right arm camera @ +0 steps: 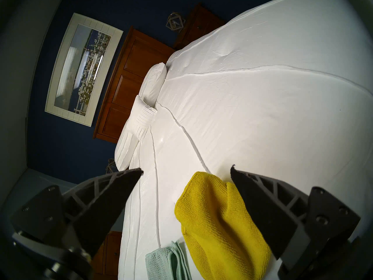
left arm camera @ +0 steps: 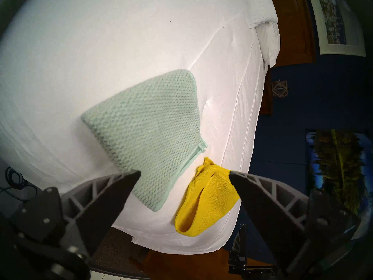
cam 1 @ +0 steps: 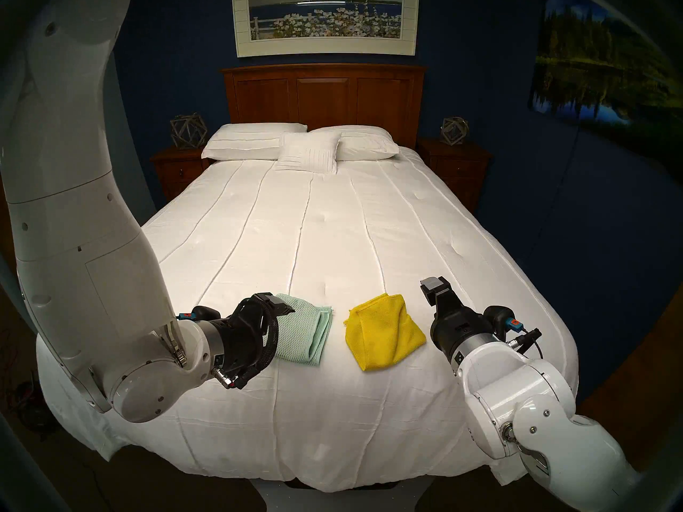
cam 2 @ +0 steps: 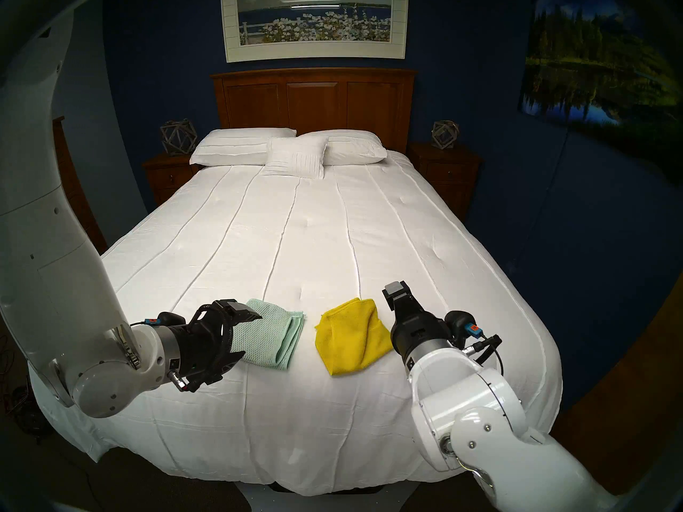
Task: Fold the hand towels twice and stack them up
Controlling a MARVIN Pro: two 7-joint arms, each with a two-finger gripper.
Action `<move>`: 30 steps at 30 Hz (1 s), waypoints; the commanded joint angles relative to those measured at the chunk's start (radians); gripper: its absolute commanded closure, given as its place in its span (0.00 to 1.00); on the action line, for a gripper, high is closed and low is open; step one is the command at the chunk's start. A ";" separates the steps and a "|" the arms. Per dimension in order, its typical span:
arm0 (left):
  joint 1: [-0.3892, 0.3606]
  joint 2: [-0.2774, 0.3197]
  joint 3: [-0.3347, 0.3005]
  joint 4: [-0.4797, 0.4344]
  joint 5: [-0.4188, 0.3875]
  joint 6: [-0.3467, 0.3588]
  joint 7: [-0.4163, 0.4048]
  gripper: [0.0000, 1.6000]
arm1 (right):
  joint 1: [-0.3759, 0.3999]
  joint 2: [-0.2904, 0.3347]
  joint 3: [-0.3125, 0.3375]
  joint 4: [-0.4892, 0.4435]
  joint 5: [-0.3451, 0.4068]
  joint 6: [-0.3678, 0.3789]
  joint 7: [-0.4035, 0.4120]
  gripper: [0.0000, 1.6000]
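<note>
Hand towels are lying side by side at the near end of the white bedspread [cam 1: 332, 241], apart and not yet stacked.

Head views: the mint-green waffle-knit towel [cam 1: 305, 334] is sitting on the left as a flat rectangle with layered hems along its right side; the yellow microfibre towel [cam 1: 382, 334] is sitting to its right, folded but puffy and lopsided. The left gripper [cam 1: 275, 328] is hovering over the green towel's left edge, and the right gripper [cam 1: 438, 289] is standing just right of the yellow one.

Left wrist view: both fingers are showing spread wide with nothing between them, and the green towel's knit and bound hem are appearing in detail that the head views lack.

Right wrist view: these jaws are likewise standing wide and empty, and the yellow towel's rounded, springy fold is showing here up close.

Judgement: both cloths are looking light, soft and limp. The yellow one is likely slicker and apt to unfold. A pinch through all layers at the stacked edges seems soundest for lifting either onto the other.
</note>
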 commanded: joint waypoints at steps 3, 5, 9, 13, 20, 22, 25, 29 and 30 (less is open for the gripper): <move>0.016 0.023 0.068 0.000 0.055 0.006 -0.039 0.00 | 0.003 -0.002 -0.003 -0.022 0.003 0.002 0.007 0.00; 0.029 0.029 0.072 0.000 0.062 0.007 -0.044 0.00 | 0.003 -0.002 -0.003 -0.022 0.003 0.002 0.007 0.00; 0.071 0.042 0.069 0.012 0.067 0.007 -0.051 0.00 | 0.003 -0.002 -0.003 -0.022 0.003 0.002 0.007 0.00; 0.115 0.049 0.063 0.034 0.070 -0.006 -0.057 0.00 | 0.003 -0.002 -0.003 -0.022 0.003 0.001 0.007 0.00; 0.180 0.079 0.046 0.083 0.054 -0.021 -0.076 0.00 | 0.003 -0.002 -0.003 -0.022 0.003 0.001 0.007 0.00; 0.190 0.083 0.023 0.108 0.044 -0.017 -0.071 0.00 | 0.003 -0.002 -0.003 -0.022 0.003 0.001 0.007 0.00; 0.203 0.081 0.008 0.124 0.037 -0.017 -0.061 0.00 | 0.003 -0.002 -0.003 -0.022 0.003 0.001 0.007 0.00; 0.233 0.073 -0.006 0.143 0.031 -0.028 -0.048 0.00 | 0.003 -0.002 -0.003 -0.022 0.003 0.001 0.008 0.00; 0.236 0.072 -0.006 0.145 0.029 -0.030 -0.047 0.00 | 0.003 -0.002 -0.003 -0.022 0.003 0.001 0.008 0.00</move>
